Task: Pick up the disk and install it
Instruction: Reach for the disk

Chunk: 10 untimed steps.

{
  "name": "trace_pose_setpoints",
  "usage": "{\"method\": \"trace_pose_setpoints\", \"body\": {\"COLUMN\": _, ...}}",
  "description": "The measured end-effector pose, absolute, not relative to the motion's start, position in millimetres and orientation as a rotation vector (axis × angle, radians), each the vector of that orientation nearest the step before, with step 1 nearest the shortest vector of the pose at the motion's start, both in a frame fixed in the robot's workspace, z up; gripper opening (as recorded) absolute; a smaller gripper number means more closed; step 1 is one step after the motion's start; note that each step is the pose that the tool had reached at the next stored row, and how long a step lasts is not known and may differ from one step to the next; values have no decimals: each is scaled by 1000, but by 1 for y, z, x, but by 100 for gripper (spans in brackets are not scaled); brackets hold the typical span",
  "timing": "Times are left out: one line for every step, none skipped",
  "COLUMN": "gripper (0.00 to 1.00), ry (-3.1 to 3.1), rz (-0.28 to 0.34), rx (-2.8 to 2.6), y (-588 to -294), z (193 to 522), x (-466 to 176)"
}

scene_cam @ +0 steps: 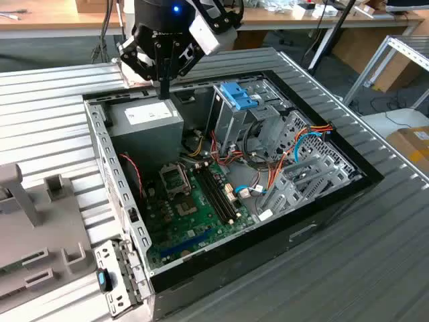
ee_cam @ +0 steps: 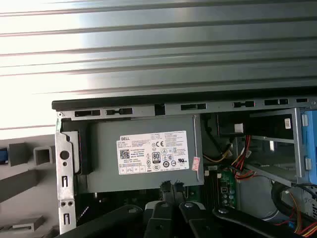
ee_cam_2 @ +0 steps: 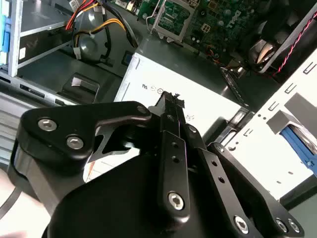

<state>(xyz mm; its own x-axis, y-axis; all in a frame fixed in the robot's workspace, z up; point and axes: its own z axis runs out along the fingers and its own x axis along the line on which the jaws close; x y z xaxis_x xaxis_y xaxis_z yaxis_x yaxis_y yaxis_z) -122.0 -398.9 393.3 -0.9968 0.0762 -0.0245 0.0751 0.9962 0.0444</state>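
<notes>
Pick-up step, nothing grasped. Gripper (scene_cam: 164, 94) clenched, empty, over power supply (scene_cam: 144, 117), far corner of case (scene_cam: 301, 221). Likely disk (ee_cam_2: 298, 142) outside case wall, exterior view's left. Needed for pick: unclenching, shift there.

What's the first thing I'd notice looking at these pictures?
Probably the open computer case in the middle of the exterior view, with its green motherboard inside. A bright blue clip sticks up from a tall metal cage near the case's far wall, and the black claw hangs just over the grey power supply box.
</notes>
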Motion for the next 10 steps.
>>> {"method": "trace_pose_setpoints", "body": {"gripper": 11, "ry": 3113, "rz": 68, "rx": 118, "y": -399, "z": 393, "x": -122}}
{"method": "trace_pose_setpoints", "body": {"gripper": 11, "ry": 3112, "rz": 68, "rx": 118, "y": -399, "z": 393, "x": -122}}
{"method": "trace_pose_setpoints", "body": {"gripper": 11, "ry": 3113, "rz": 68, "rx": 118, "y": -399, "z": 393, "x": -122}}
{"method": "trace_pose_setpoints", "body": {"gripper": 11, "ry": 3112, "rz": 68, "rx": 118, "y": -399, "z": 393, "x": -122}}
{"method": "trace_pose_setpoints", "body": {"gripper": 11, "ry": 3113, "rz": 68, "rx": 118, "y": -399, "z": 393, "x": -122}}
{"method": "trace_pose_setpoints", "body": {"gripper": 11, "ry": 3112, "rz": 68, "rx": 118, "y": -399, "z": 393, "x": -122}}
{"method": "trace_pose_setpoints", "body": {"gripper": 11, "ry": 3113, "rz": 68, "rx": 118, "y": -399, "z": 393, "x": -122}}
{"method": "trace_pose_setpoints", "body": {"gripper": 11, "ry": 3113, "rz": 68, "rx": 118, "y": -399, "z": 393, "x": -122}}
{"method": "trace_pose_setpoints", "body": {"gripper": 11, "ry": 3112, "rz": 68, "rx": 118, "y": -399, "z": 393, "x": -122}}
{"method": "trace_pose_setpoints", "body": {"gripper": 11, "ry": 3112, "rz": 68, "rx": 118, "y": -399, "z": 393, "x": -122}}
